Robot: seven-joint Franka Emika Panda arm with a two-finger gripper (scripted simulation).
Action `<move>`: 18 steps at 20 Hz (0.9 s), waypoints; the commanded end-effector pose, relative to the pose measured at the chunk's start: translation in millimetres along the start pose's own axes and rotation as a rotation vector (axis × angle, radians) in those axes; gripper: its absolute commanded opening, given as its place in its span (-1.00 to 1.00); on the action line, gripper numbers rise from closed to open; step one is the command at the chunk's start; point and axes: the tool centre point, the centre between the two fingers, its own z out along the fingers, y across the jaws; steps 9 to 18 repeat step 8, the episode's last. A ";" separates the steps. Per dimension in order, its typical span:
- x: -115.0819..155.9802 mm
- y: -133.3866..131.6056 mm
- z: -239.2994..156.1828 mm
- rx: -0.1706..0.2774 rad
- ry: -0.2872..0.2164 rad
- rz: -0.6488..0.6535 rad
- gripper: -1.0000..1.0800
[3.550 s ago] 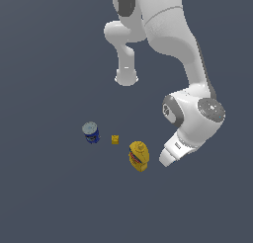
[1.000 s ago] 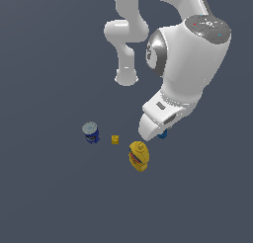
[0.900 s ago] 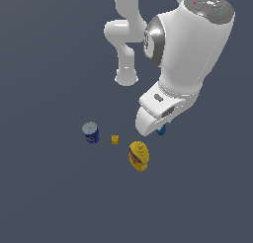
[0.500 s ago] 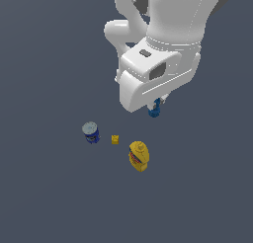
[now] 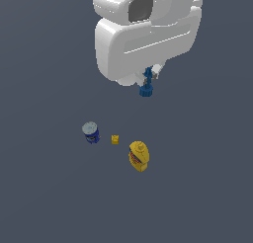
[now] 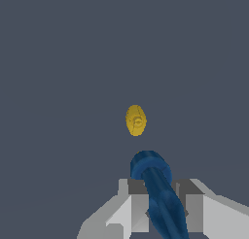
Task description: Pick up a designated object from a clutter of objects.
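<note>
The designated object, a tiny solid-blue piece (image 5: 147, 85) with a round base and narrow stem, hangs well above the floor. My gripper (image 5: 149, 77) is shut on its stem, mostly hidden under the big white arm. In the wrist view the blue piece (image 6: 156, 188) sticks out between my two grey fingers (image 6: 138, 206), its round base pointing toward the floor. The clutter lies far below: a blue can with grey top (image 5: 90, 132), a tiny yellow cube (image 5: 115, 139) and a yellow mustard bottle (image 5: 139, 156). The mustard bottle (image 6: 135, 120) shows from above in the wrist view.
The white arm body (image 5: 146, 32) fills the upper part of the exterior view. The dark grey floor (image 5: 54, 197) stretches around the three resting items.
The arm has risen, carrying the blue piece up from beside the mustard bottle. The can, cube and bottle have not moved.
</note>
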 end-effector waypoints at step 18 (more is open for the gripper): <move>-4.3 7.7 -20.6 0.000 -0.001 0.000 -1.00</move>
